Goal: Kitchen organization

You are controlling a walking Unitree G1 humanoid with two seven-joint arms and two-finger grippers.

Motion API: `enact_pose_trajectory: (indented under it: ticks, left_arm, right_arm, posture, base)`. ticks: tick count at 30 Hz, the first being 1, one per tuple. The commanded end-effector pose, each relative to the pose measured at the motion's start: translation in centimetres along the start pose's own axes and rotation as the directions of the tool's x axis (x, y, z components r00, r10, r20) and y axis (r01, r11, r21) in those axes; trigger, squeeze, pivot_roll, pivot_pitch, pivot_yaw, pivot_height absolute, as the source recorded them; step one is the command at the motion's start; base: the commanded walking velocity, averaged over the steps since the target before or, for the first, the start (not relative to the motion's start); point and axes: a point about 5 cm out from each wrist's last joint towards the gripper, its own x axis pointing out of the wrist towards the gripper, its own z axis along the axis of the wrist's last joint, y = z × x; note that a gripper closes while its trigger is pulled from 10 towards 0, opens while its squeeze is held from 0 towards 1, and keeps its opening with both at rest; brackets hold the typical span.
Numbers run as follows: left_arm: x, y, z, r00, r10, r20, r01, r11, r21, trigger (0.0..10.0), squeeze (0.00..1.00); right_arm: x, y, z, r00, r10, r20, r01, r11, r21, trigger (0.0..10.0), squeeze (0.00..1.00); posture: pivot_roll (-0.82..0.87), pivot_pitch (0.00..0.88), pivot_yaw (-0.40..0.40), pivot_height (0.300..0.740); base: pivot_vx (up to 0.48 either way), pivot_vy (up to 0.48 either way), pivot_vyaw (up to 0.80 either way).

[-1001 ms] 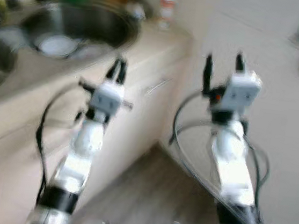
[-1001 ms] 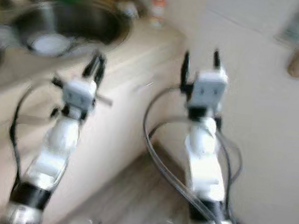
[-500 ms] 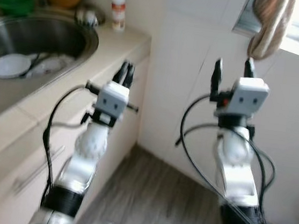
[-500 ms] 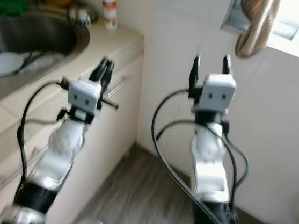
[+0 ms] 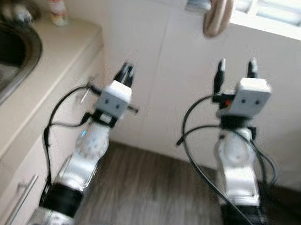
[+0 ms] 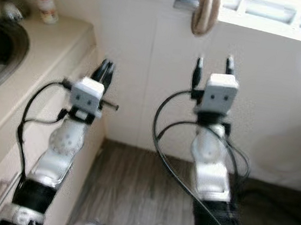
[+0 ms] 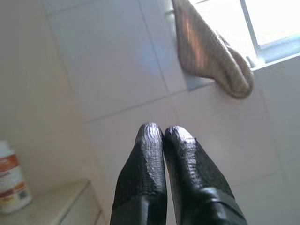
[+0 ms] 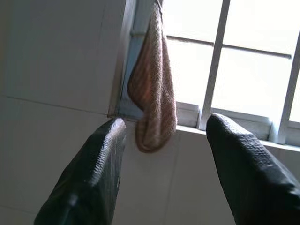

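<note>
Swung rightward since a moment ago, the head camera now faces the tiled wall under the window, with the steel sink [image 5: 7,58] slid to the left edge, its round bowl cut off and its contents a blur

Left of the left tool [image 5: 125,73] runs the smooth beige bench [image 5: 46,73], with a long bar handle [image 5: 18,206] on the cabinet front below. At the bench's far corner, well beyond and left of that tool, stands a small white bottle [image 5: 53,7] with an orange-red label; its print is too soft to read. The left tool is clenched, its two ribbed black fingers [image 7: 143,164] pressed together on nothing, held up in the air just off the bench end

Between the tools and above them, a brownish towel [image 5: 219,11] of coarse woven cloth hangs by a loop in front of the window, its top cut off in the head views. The right tool [image 5: 234,73] stands released, fingers [image 8: 93,168] wide apart and empty, pointing up at the glossy white wall tiles with the towel beyond. Black cables loop off both silver arms. Below them lies grey wood-grain flooring [image 5: 147,188]
</note>
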Motion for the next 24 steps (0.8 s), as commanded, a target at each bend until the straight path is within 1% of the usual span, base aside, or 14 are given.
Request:
enact_pose_trajectory:
  ticks: [1,7,14,21,24]
  left_arm:
    - [0.28,-0.97,0.38,0.999,-0.035,0.009,0.034,0.999,0.002,10.0,0.00]
    - [0.30,-0.98,0.26,0.999,-0.039,0.002,0.039,0.999,0.014,10.0,0.00]
    - [0.23,-1.02,0.27,0.999,-0.042,0.004,0.042,0.999,0.007,10.0,0.00]
    - [0.21,-1.06,0.33,0.999,-0.040,0.011,0.040,0.999,-0.002,10.0,0.00]
    - [0.20,-1.03,0.29,0.999,-0.041,0.009,0.041,0.999,-0.002,10.0,0.00]
  right_arm:
    - [-0.06,-0.97,-0.13,1.000,-0.027,-0.004,0.027,0.999,-0.023,10.0,0.00]
    - [-0.06,-0.88,-0.15,1.000,-0.028,-0.005,0.028,0.999,-0.024,10.0,0.00]
    - [-0.09,-0.77,-0.23,1.000,-0.026,-0.009,0.026,0.999,-0.026,10.0,0.00]
    - [-0.09,-0.79,-0.41,1.000,-0.025,-0.017,0.025,0.999,-0.039,10.0,0.00]
    - [-0.09,-0.69,-0.54,0.999,-0.026,-0.026,0.025,0.998,-0.052,10.0,0.00]
  posture:
    - [0.15,0.000,-0.021,0.740]
    - [0.15,0.000,-0.020,0.740]
    - [0.15,0.000,-0.020,0.740]
    - [0.15,0.000,-0.019,0.740]
    - [0.15,0.000,-0.019,0.740]
  base:
    - [0.000,-0.480,-0.80]
    - [0.000,-0.480,-0.80]
    - [0.000,-0.480,-0.80]
    - [0.000,0.000,-0.76]
    - [0.000,0.000,0.00]
